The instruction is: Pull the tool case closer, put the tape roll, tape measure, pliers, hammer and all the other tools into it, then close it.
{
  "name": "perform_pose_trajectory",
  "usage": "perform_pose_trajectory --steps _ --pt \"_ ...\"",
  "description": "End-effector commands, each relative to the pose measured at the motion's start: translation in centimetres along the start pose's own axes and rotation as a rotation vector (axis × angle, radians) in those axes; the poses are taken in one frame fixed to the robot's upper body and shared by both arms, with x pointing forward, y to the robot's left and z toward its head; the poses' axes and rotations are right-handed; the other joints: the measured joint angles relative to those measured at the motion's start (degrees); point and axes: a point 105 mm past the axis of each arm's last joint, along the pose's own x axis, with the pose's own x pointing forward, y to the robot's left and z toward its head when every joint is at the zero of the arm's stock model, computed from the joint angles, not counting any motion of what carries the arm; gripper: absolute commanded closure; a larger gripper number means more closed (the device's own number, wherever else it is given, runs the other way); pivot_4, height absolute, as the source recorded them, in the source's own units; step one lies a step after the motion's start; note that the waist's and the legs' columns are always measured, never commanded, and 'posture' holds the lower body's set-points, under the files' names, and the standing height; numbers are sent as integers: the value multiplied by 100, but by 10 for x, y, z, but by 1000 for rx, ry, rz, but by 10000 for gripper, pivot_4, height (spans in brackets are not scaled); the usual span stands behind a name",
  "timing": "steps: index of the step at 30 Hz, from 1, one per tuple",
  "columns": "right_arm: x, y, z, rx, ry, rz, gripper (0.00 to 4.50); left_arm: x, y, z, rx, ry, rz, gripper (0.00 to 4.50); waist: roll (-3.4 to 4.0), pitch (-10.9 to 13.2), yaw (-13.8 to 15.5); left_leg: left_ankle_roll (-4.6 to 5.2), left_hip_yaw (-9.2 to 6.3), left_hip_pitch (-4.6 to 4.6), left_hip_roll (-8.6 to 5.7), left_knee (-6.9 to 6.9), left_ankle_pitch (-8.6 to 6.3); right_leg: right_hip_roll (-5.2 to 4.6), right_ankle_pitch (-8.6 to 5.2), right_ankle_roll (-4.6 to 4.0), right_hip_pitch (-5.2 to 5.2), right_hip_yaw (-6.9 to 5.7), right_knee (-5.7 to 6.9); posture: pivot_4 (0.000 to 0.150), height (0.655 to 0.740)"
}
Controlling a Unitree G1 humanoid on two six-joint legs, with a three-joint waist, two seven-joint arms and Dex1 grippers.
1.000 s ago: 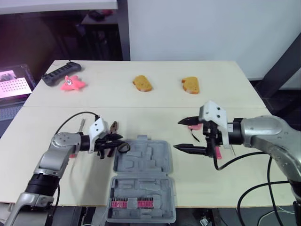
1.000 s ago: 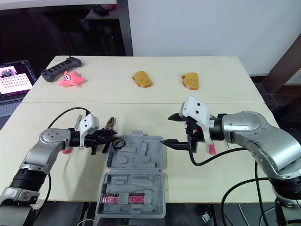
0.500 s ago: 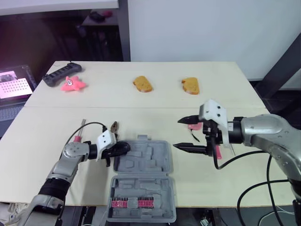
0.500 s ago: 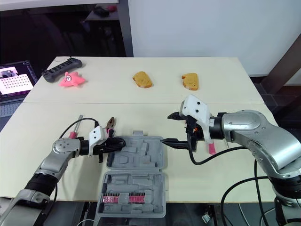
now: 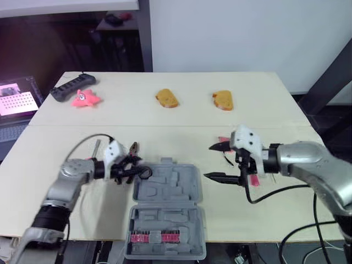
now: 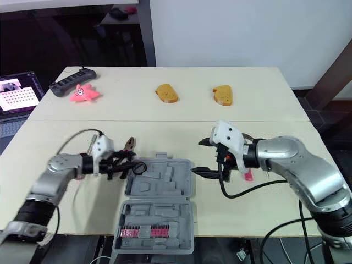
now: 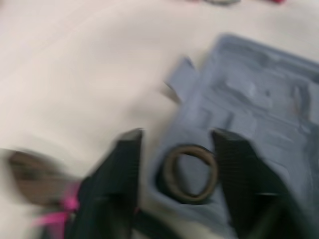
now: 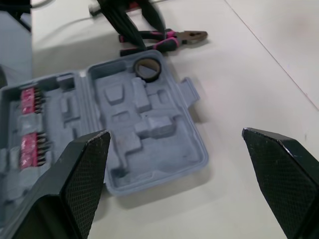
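Once counted: one case (image 5: 165, 206), open flat at the near edge of the worktop (image 5: 181, 126), long axis front to back, bit rack (image 5: 157, 237) nearest the robot; one roll (image 6: 138, 166) flat in its far left pocket; one pliers (image 5: 133, 147) just beyond that corner, nose pointing away; two bread pieces (image 5: 166, 98) (image 5: 223, 99), one pink star (image 5: 85, 98) and one black device (image 5: 69, 87) far back. Spread apart, left gripper (image 7: 178, 137) astride the roll, contact unclear. Spread wide, right gripper (image 5: 215, 162) just right of the case, one pink-handled tool (image 6: 248, 175) just behind.

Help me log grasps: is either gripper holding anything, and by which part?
Nothing. Left gripper open astride the tape roll in the tool case; right gripper open too.
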Motion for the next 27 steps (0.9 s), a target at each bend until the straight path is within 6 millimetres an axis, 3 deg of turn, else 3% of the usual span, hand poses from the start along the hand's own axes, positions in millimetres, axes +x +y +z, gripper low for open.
perform_pose_trajectory --steps 1,5,11,15,20,24,27 --pt "-20 -14 -9 -6 -59 -85 0 -40 14 9 32 -9 122 362 0 0 -5 2 0 0 0 -1 -1 0 0 0 0 0 0 1500 7400" --pt "-49 -29 -33 61 -90 -203 0 -89 24 -7 11 48 268 362 2 1 5 11 1 0 0 0 -6 0 -1 -1 -1 0 -1 1500 7400" --pt "-119 -49 -95 225 -79 -463 0 -188 26 -49 -85 155 560 362 -1 2 -1 12 4 3 0 0 -7 0 -4 -5 6 0 -8 1500 7400" --pt "-160 -56 -128 271 -41 -604 0 -230 22 -67 -139 207 669 362 -3 1 -4 12 10 8 0 1 -7 0 -16 -26 12 5 -16 1500 7400" --pt "-187 -55 -157 292 7 -680 0 -262 19 -78 -175 236 753 362 0 1 -22 12 11 9 0 -3 -7 0 -16 -26 16 5 -28 1500 7400" --pt "-186 -56 -157 289 -21 -687 0 -265 19 -77 -172 227 758 362 2 0 -94 12 12 12 0 -6 -7 0 -15 -25 17 7 -27 1500 7400" --pt "-175 -56 -155 262 -18 -660 0 -262 21 -74 -153 238 735 362 1 0 -141 12 12 12 1 -6 -7 0 -15 -23 19 7 -27 1500 7400"
